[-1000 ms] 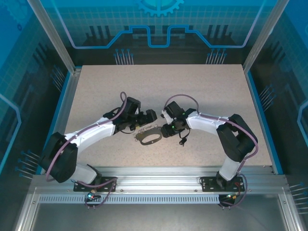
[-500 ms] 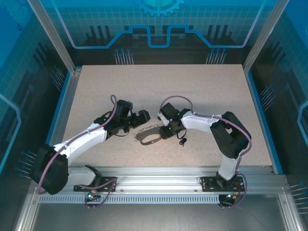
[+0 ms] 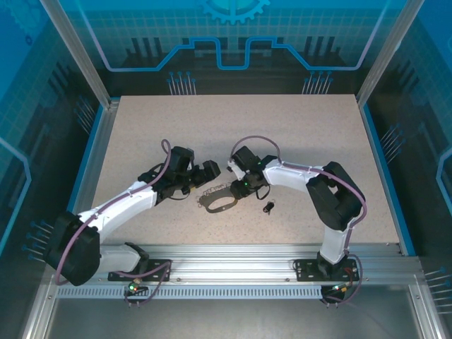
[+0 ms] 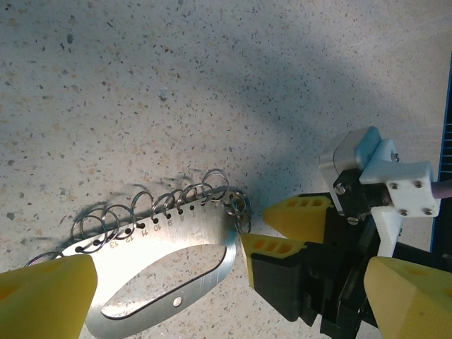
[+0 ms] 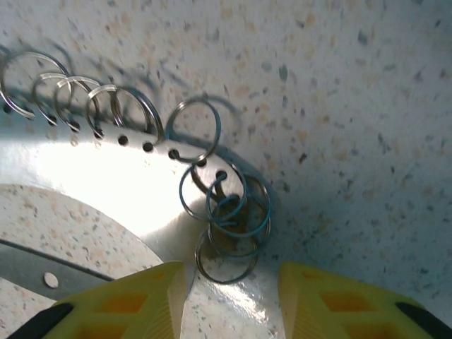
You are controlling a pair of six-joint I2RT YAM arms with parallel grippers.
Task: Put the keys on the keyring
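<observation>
The keyring (image 3: 217, 202) is a flat grey oval plate lying on the table between the arms, with silvery rings (image 4: 176, 201) along its far edge. My left gripper (image 3: 206, 174) is wide open just behind its left part; its yellow fingertips (image 4: 44, 293) straddle the plate (image 4: 162, 254) without touching. My right gripper (image 3: 236, 191) is at the plate's right end, jaws partly apart around the bunched end rings (image 5: 229, 219); nothing is gripped between its fingers (image 5: 120, 304). That gripper (image 4: 274, 229) also appears in the left wrist view. The keys (image 3: 268, 207), a tiny dark cluster, lie alone right of the plate.
The speckled tabletop (image 3: 296, 134) stretches bare behind and to both sides. A blue-edged frame (image 3: 387, 176) borders it, with an aluminium rail (image 3: 226, 256) along the near edge by the arm bases.
The left arm pulled back to the left, then held still. The right gripper slid left to the keyring's end and its jaws narrowed slightly. The keys stayed on the table.
</observation>
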